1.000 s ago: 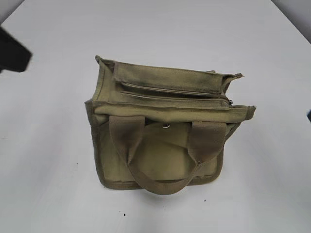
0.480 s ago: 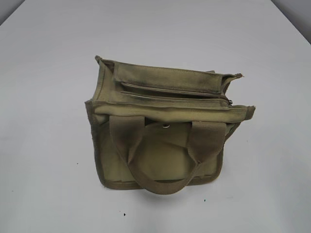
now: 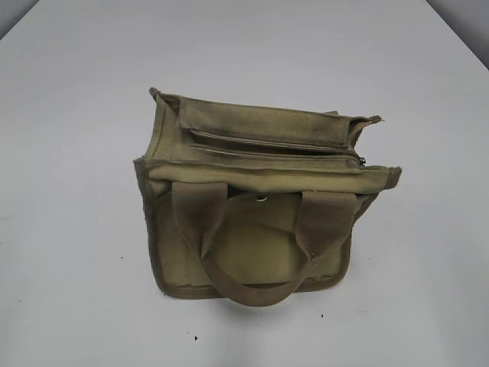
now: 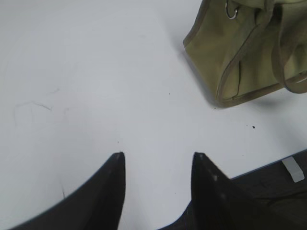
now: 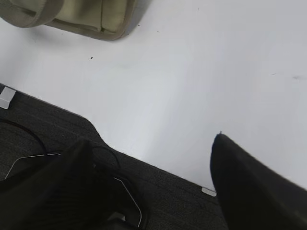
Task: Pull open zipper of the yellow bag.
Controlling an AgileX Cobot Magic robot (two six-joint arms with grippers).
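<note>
Exterior view had the yellow bag (image 3: 260, 206) sitting mid-frame on the white table (image 3: 76, 115), front handle (image 3: 252, 283) flopped toward the camera at the bottom. Just behind it, the zipper (image 3: 275, 153) ran across the top, pull at the right end, looked open. No arms in that shot. Left gripper (image 4: 156, 158) hovered over bare table, fingers apart, nothing between them, bag in the upper right. Right gripper (image 5: 153, 143) was spread wide near the table edge, bag corner upper left.

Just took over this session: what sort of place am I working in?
Probably a lab or test workbench: a plain white table holding only the yellow bag, with dark carpet-like flooring and loose cables just past the table's edge.
</note>
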